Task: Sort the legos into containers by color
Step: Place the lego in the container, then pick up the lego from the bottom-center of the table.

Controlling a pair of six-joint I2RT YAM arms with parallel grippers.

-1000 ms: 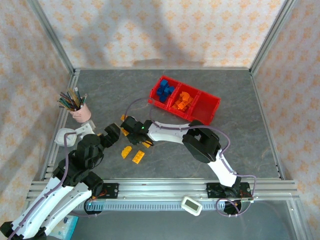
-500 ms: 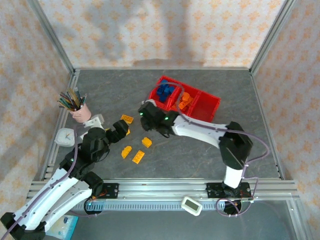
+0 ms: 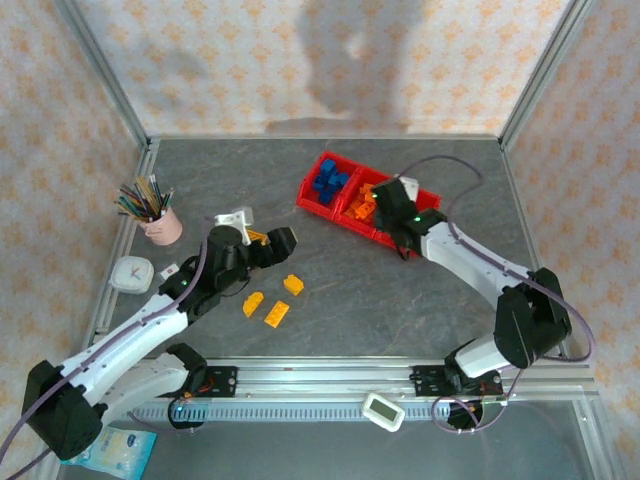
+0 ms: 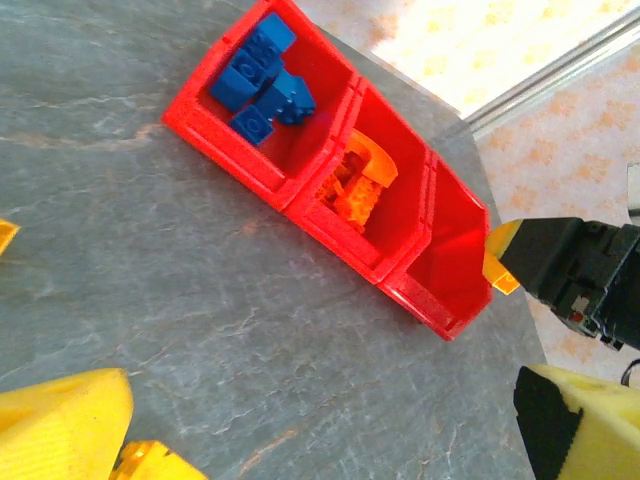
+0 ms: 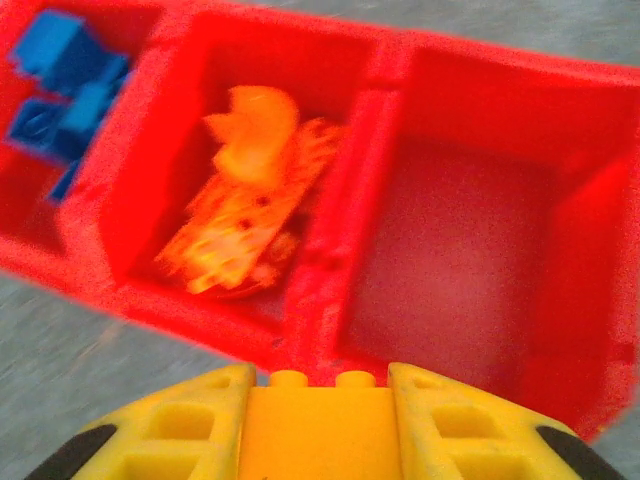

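The yellow-orange brick point(image 5: 318, 412) is clamped between the narrow jaws of the right gripper point(image 5: 318, 432), studs up, and hangs just over the near edge of the red tray point(image 4: 230, 150), by the wall between its middle and third compartments. By its look it is light, hard and rigid, with smooth sides that could slip, so a squeeze across 2 flat opposite faces, as here, seems the safest hold. The curved arches look harder to grip squarely. The tray has 3 joined compartments: the first holds the blue bricks point(image 4: 262, 85), about 4, though they overlap too much for a sure count; the middle holds an orange pile point(image 4: 350, 190) with 1 arch on top, too tangled to count; the third compartment point(image 5: 450, 240) looks empty, the likely home for yellow-orange. On the table point(image 3: 400, 300), well apart from the tray, lie 3 loose bricks close together point(image 3: 253, 303) point(image 3: 277, 314) point(image 3: 293, 284). A 4th brick point(image 3: 256, 237) lies well below the left gripper point(image 4: 320, 420), whose fingers stand wide with nothing between them. 1 pink cup of pencils point(image 3: 160, 222) stands off to the left.
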